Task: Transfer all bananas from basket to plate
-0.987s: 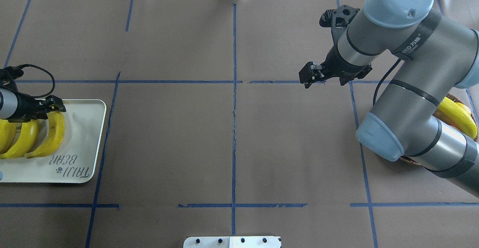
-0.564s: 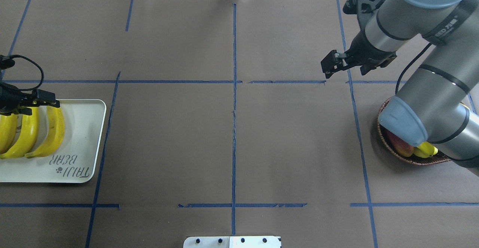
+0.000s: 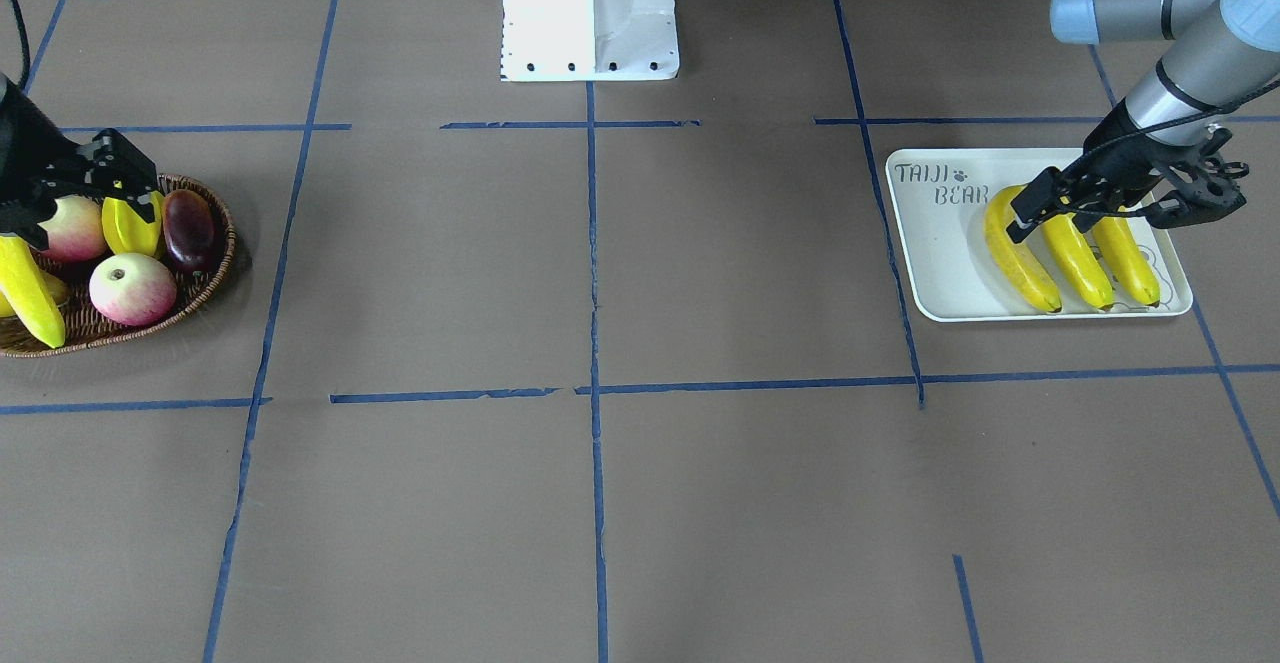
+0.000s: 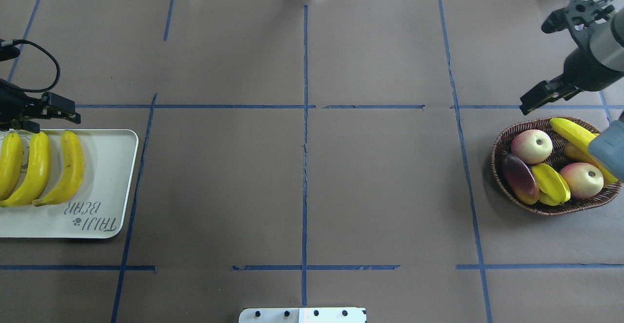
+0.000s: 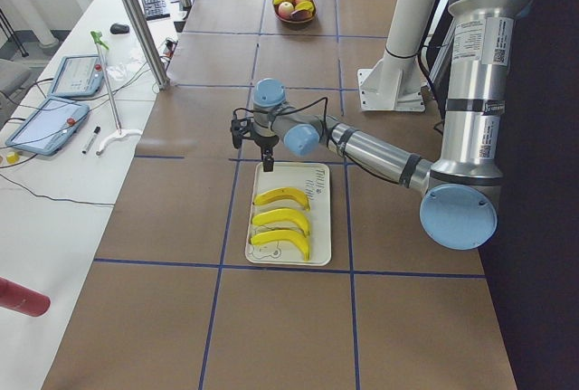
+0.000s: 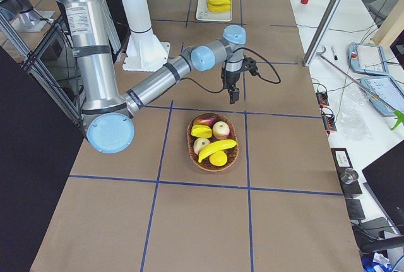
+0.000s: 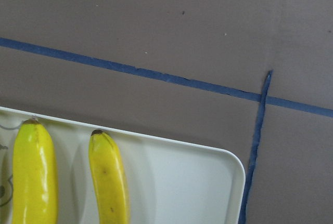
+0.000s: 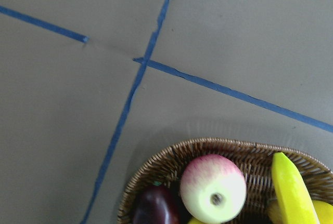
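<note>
Yellow bananas (image 4: 68, 167), three, lie side by side on the plate (image 4: 112, 177); the left gripper (image 4: 70, 111) hovers over their far tips, jaws apart. The right gripper (image 4: 529, 104) hangs just beside the basket (image 4: 495, 160), which holds a fourth banana (image 4: 573, 133); its jaws are parted.

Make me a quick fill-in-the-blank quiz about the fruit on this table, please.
1. The plate holds ____ bananas.
2. Only ____ banana lies in the basket.
3. Beside it in the basket sit ____ pink-and-pale apples.
4. The print on the plate reads "____ BEAR".

Missing words: three; one; two; TAIJI.
</note>
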